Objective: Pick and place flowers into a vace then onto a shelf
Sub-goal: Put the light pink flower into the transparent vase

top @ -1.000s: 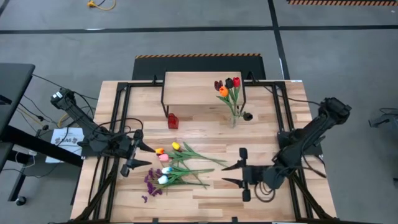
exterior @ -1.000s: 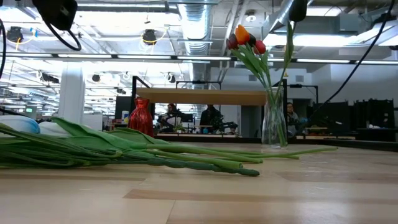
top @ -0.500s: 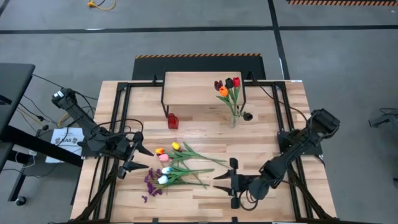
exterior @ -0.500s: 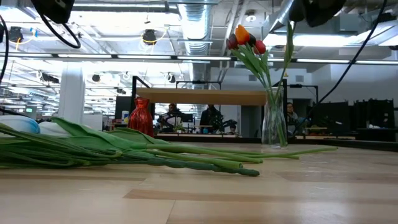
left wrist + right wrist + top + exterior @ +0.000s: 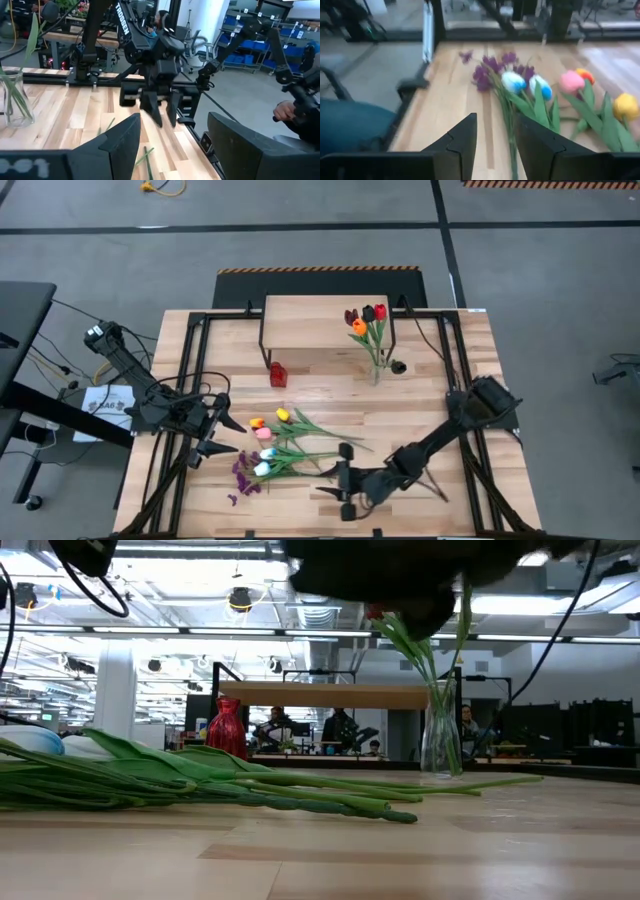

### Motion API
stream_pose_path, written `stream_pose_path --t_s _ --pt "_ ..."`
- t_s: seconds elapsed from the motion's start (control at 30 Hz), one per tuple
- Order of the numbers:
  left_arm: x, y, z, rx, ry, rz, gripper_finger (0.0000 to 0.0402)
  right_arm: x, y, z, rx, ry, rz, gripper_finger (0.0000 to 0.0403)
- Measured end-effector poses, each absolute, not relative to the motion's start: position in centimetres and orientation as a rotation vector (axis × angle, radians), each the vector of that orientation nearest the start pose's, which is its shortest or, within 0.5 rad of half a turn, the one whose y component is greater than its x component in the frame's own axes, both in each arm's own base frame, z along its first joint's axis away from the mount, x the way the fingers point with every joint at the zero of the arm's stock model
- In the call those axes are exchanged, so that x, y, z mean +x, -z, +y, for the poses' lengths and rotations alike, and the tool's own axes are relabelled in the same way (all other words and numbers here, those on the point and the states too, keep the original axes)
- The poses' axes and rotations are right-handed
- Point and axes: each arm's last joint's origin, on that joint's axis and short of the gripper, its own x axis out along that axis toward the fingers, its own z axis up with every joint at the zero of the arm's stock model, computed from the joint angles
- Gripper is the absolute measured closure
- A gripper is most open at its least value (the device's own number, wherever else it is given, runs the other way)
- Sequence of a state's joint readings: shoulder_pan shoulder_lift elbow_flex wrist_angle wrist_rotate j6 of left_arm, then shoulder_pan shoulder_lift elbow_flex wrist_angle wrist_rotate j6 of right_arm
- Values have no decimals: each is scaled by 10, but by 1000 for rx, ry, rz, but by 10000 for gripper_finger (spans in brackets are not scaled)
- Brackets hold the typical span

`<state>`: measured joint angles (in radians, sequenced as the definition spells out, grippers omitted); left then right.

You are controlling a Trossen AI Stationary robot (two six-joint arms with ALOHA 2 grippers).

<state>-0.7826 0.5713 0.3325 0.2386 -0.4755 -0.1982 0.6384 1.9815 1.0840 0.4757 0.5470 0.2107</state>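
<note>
Two arms work over a plank table (image 5: 430, 395) on grey floor; the room behind holds benches, ceiling ducts and seated people. At its far edge stands the shelf (image 5: 310, 320), beside a glass vase (image 5: 378, 370) of tulips. Loose flowers (image 5: 280, 450) lie near the front. The right gripper (image 5: 335, 480) hovers open at their stem ends; the left gripper (image 5: 222, 438) waits open beside the blooms. A red vase (image 5: 277, 374) stands by the shelf.
</note>
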Motion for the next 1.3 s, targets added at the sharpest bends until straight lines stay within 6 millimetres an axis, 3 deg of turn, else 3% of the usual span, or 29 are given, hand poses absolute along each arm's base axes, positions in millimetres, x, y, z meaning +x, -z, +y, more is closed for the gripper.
stream_pose_path --t_s 0.2,0.43,0.67,1.1,1.3 --pt "111 -246 -92 -218 308 36 180 364 -139 240 -53 -74 444 280" --pt "111 -246 -93 -225 343 41 180 386 -123 235 6 -100 536 280" --pt "111 -246 -93 -225 347 41 180 387 -112 219 55 -20 655 280" --pt "111 -246 -93 -220 357 44 180 391 -110 212 79 -51 689 282" --pt "111 -246 -93 -220 357 43 180 399 -88 210 123 -81 717 282"
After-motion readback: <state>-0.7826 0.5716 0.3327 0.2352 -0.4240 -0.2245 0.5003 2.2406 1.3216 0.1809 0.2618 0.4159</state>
